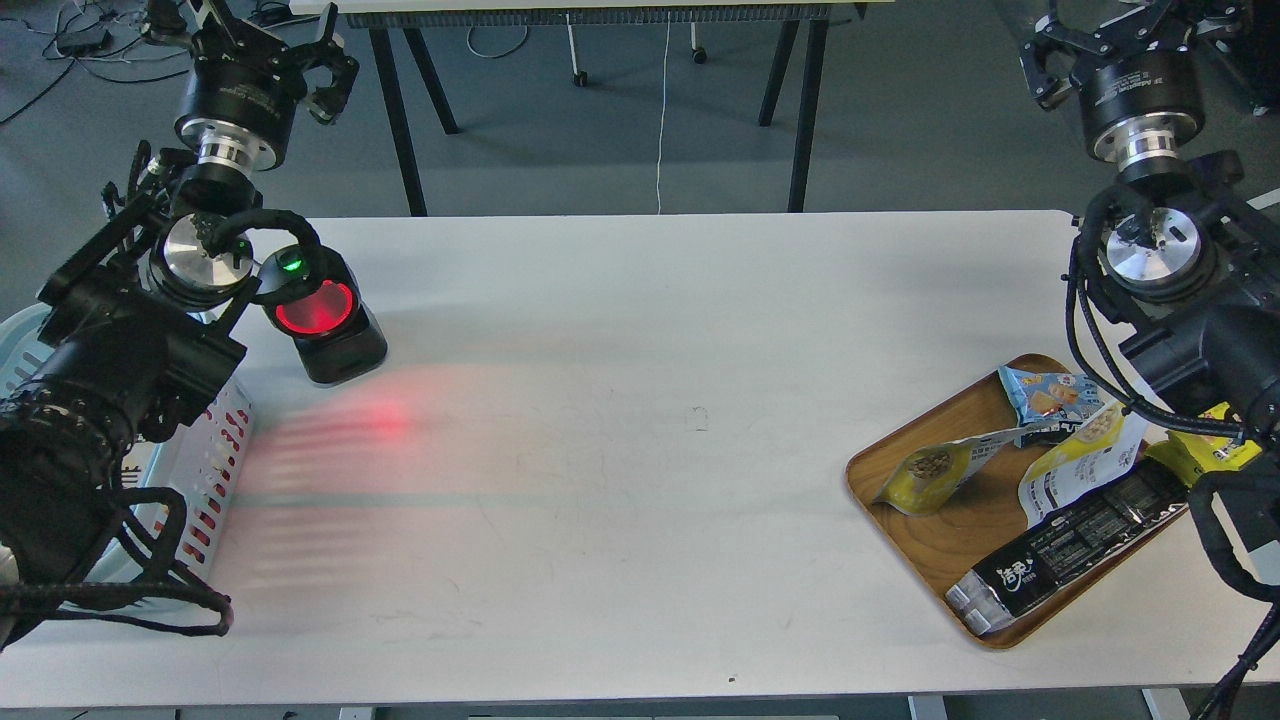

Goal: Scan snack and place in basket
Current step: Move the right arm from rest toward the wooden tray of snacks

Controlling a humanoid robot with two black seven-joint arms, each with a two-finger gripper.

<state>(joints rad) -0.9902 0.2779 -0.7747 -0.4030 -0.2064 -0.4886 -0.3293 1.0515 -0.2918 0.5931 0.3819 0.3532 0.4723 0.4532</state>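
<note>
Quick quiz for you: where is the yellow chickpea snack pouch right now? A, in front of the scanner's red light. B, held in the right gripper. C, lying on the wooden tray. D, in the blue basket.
C: the yellow chickpea snack pouch lies on the wooden tray among other packets, far from the scanner and the blue basket; the right gripper is raised, away from it.
</note>
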